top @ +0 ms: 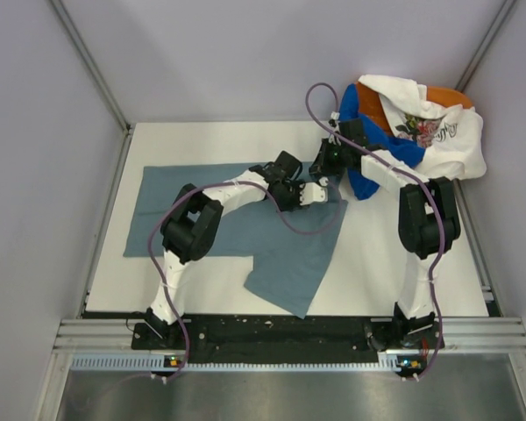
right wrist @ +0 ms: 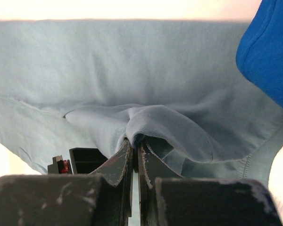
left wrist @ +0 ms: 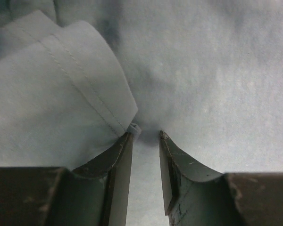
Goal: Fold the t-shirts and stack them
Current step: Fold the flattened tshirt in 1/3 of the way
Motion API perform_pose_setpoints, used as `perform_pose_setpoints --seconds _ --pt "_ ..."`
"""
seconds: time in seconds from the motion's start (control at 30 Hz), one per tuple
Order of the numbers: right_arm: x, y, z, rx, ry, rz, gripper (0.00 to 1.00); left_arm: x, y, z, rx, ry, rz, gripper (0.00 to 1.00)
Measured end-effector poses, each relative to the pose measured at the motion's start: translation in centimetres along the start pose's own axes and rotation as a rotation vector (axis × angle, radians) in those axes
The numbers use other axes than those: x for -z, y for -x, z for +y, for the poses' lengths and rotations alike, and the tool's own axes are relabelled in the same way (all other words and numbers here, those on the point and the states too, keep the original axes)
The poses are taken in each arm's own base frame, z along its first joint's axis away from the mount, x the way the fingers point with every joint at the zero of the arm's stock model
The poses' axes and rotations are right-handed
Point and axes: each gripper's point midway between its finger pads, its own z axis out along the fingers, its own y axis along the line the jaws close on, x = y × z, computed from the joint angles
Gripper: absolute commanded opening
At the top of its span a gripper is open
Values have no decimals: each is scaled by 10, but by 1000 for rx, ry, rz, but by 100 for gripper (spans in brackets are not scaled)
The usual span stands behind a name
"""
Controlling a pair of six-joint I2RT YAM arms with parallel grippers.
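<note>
The slate-blue t-shirt [top: 153,206] lies spread over the left and middle of the table, with a flap hanging toward the near edge [top: 289,267]. My left gripper [top: 313,195] is at the shirt's right edge. In the left wrist view it [left wrist: 145,134] is open, tips down on the cloth [left wrist: 217,70], and a hemmed corner [left wrist: 85,94] touches its left finger. My right gripper [top: 324,164] is just behind it, shut on a raised fold [right wrist: 151,117] of the same shirt [right wrist: 108,61]. The royal blue [top: 368,145], white floral [top: 438,132] and orange [top: 447,95] t-shirts lie piled at the back right.
The white table [top: 377,254] is enclosed by grey walls at the left, back and right. The pile sits right beside the right arm's wrist; the royal blue shirt [right wrist: 269,52] shows close to my right gripper. A metal rail [top: 289,329] runs along the near edge.
</note>
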Motion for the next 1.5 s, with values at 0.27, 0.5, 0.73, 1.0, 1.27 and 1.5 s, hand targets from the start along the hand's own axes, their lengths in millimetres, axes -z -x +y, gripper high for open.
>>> perform_pose_setpoints --seconds 0.27,0.5,0.73,1.0,1.27,1.5 --pt "0 0 -2 17 -5 -1 0 -3 0 11 1 34 25 26" --pt "0 -1 -2 25 -6 3 0 -5 -3 19 -1 72 56 0" --pt "2 -3 -3 35 -10 11 0 -5 -5 23 -5 99 67 0" --pt "12 2 2 54 -10 -4 0 5 -10 14 -9 102 74 11" --pt "14 1 2 60 -12 -1 0 5 -5 27 9 134 77 16" --pt "14 1 2 69 -13 1 0 1 -6 27 11 125 84 18"
